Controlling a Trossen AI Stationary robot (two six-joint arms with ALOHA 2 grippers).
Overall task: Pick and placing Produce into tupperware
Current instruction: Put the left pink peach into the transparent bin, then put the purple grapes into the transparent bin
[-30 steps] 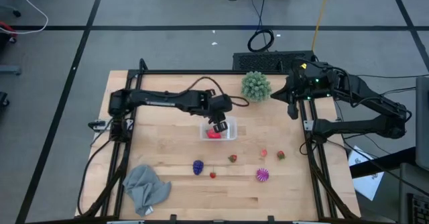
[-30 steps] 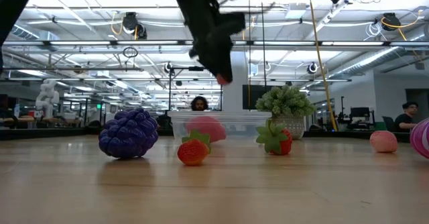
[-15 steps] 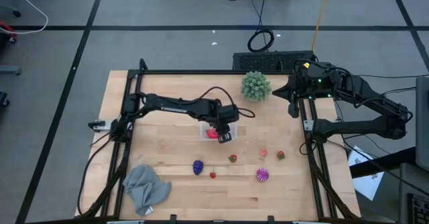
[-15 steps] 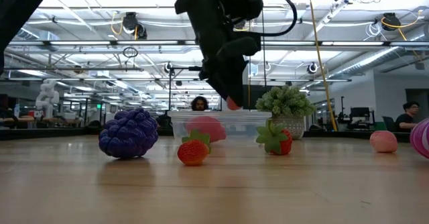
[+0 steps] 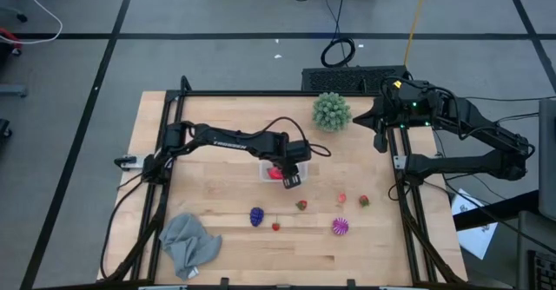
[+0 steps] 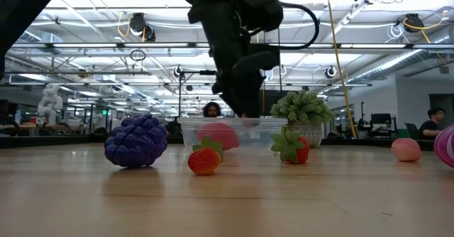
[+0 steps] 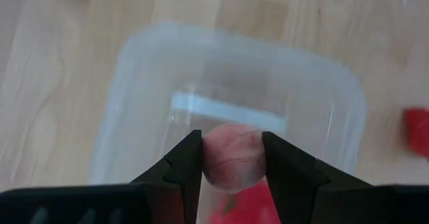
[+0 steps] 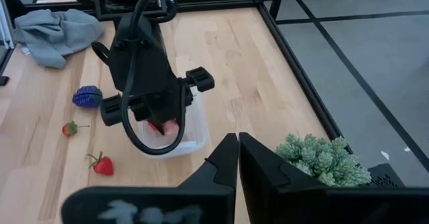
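Note:
The clear tupperware (image 5: 266,168) stands at the table's middle, with a red piece of produce (image 7: 244,209) lying in it. My left gripper (image 5: 290,176) reaches down into its open top, shut on a pink round piece of produce (image 7: 232,158). Loose on the wood lie a purple piece (image 5: 257,215), two small strawberries (image 5: 276,227) (image 5: 301,205), a pink piece (image 5: 342,200), a red one (image 5: 363,201) and a striped magenta one (image 5: 340,227). My right gripper (image 5: 379,139) hangs shut, high over the table's far right. My left gripper pinches the pink piece by its two opposite sides (image 7: 209,158) between its two fingers. The fingers come steeply from above, pointing down, their tips at the tupperware's rim (image 6: 245,116). The piece sits over the container's inside; whether it touches the floor I cannot tell.
A green spiky ball (image 5: 332,110) stands at the far edge behind the tupperware. A grey cloth (image 5: 189,242) lies crumpled at the near left corner. Black frame rails (image 5: 401,194) run along the table's sides. Bare wood lies between cloth and tupperware.
My left gripper has come down toward the tupperware and a little toward the near edge, tipping steeper, with the pink piece still between its fingers. Its tips now stand at the container's rim, where they were well above it before.

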